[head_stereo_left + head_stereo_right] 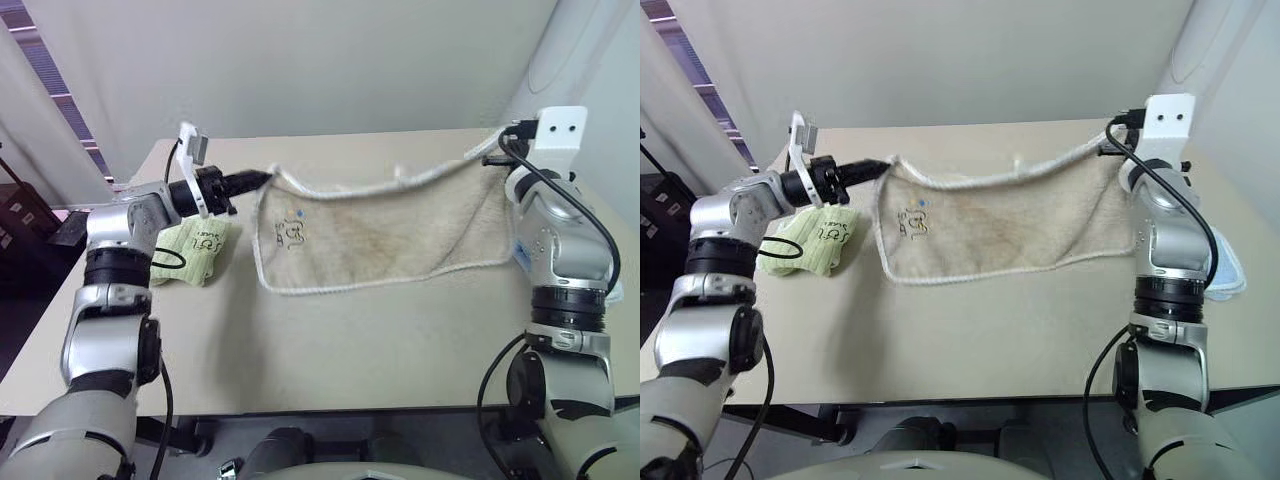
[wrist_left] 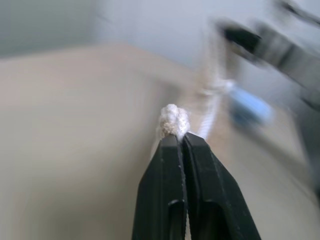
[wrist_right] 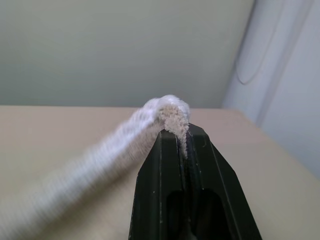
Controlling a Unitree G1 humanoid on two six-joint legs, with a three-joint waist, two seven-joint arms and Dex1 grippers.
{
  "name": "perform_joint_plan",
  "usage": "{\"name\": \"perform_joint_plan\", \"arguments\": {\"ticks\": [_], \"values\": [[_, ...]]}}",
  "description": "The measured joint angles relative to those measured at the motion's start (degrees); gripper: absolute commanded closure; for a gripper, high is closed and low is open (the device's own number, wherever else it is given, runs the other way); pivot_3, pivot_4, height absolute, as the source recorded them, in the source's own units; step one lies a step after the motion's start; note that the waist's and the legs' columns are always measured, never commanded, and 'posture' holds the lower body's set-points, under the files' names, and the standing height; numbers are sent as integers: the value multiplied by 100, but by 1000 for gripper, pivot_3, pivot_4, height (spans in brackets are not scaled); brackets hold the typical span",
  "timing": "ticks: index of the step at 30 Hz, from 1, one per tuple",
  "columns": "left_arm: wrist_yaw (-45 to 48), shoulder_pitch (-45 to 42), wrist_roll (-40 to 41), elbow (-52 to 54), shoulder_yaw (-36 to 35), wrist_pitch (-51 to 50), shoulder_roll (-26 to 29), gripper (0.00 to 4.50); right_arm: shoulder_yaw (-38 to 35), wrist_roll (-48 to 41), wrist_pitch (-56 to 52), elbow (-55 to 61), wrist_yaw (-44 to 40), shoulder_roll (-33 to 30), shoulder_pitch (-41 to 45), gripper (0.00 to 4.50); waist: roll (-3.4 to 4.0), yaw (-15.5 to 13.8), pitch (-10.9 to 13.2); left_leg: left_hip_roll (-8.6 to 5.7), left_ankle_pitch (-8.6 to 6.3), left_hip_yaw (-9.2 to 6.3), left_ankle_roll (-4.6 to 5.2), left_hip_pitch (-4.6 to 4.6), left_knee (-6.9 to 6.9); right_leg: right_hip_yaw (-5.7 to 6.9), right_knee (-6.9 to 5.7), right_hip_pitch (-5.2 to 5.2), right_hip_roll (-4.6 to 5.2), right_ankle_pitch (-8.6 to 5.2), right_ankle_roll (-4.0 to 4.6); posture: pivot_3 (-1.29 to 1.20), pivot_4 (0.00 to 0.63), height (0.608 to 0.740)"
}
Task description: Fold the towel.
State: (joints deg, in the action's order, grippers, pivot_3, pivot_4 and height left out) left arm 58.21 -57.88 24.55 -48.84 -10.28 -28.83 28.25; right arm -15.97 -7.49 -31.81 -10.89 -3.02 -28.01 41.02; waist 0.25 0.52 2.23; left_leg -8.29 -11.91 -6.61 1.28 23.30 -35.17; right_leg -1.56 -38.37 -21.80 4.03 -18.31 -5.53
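Observation:
The beige towel (image 1: pixel 385 232) with white rope edging hangs stretched between my two grippers above the table, sagging in the middle, its lower edge resting on the tabletop. Dark scribbled marks (image 1: pixel 294 234) show near its left side. My left gripper (image 1: pixel 262 178) is shut on the towel's left top corner (image 2: pixel 174 120), pointing toward the right. My right gripper (image 3: pixel 183 131) is shut on the right top corner (image 3: pixel 170 111), and its arm (image 1: pixel 560 240) stands at the towel's right end.
A pale yellow-green folded towel (image 1: pixel 192 250) with black writing lies on the table under my left arm. A light blue folded towel (image 1: pixel 1225 270) sits behind my right arm near the table's right edge. The table's bare front (image 1: pixel 330 340) lies below the hanging towel.

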Motion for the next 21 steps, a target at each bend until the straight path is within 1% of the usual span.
{"name": "perform_joint_plan", "arguments": {"ticks": [2,6,9,11,13,16,18,20,21], "values": [[-603,-369,-153,-791,-143,598,-210,4483,-4,-2,164,-310,-36,-22,70,4500,-6,1,0,-3,-1,2,1,0,-3,-1,0,2,4,2,-4,0,0,740],[-1297,-764,-268,-1789,-352,1464,-835,4483,-15,-11,581,-1224,-60,-21,594,4500,-11,16,3,-7,0,5,0,6,-4,-2,0,-2,8,6,-9,0,0,740],[-1863,-952,-304,-2201,-512,2064,-1146,4483,-11,27,1167,-2110,-73,-48,1073,4500,-21,58,9,-6,15,7,-24,15,3,-5,-6,-2,7,6,-10,0,0,740],[-2333,-1087,-335,-2371,-659,2587,-1335,4483,-6,62,1708,-2974,-67,-52,1497,4500,-25,77,12,-5,18,11,-29,19,7,-9,-11,-7,7,6,-10,0,0,740],[-2587,-1222,-271,-2494,-900,2907,-1400,4483,-15,51,2194,-3629,-91,-51,1843,4500,-25,94,12,-2,19,11,-31,22,10,-9,-13,-13,6,6,-10,0,0,740],[-2694,-1255,-297,-2527,-1041,3328,-1350,4483,-105,-40,2823,-4214,-334,-69,2110,4500,-26,141,12,-1,20,10,-31,24,11,-8,-13,-13,5,6,-10,0,0,740],[-2590,-1254,-357,-2544,-1076,3435,-1290,4483,-133,-106,3076,-4342,-621,-91,2110,4500,-30,161,14,-3,20,10,-31,28,6,-7,-13,-11,6,6,-11,0,0,740],[-2271,-1243,-393,-2542,-1081,3532,-1238,4483,-133,-215,3263,-4212,-1001,-116,1941,4500,-34,178,12,-4,20,8,-31,30,1,-4,-11,-8,6,6,-11,0,0,740],[-1987,-1206,-411,-2509,-1069,3595,-1218,4483,-133,-290,3349,-3941,-1246,-124,1692,4500,-41,179,7,-4,20,4,-30,29,-1,1,-9,-3,6,6,-11,0,0,740]]}}
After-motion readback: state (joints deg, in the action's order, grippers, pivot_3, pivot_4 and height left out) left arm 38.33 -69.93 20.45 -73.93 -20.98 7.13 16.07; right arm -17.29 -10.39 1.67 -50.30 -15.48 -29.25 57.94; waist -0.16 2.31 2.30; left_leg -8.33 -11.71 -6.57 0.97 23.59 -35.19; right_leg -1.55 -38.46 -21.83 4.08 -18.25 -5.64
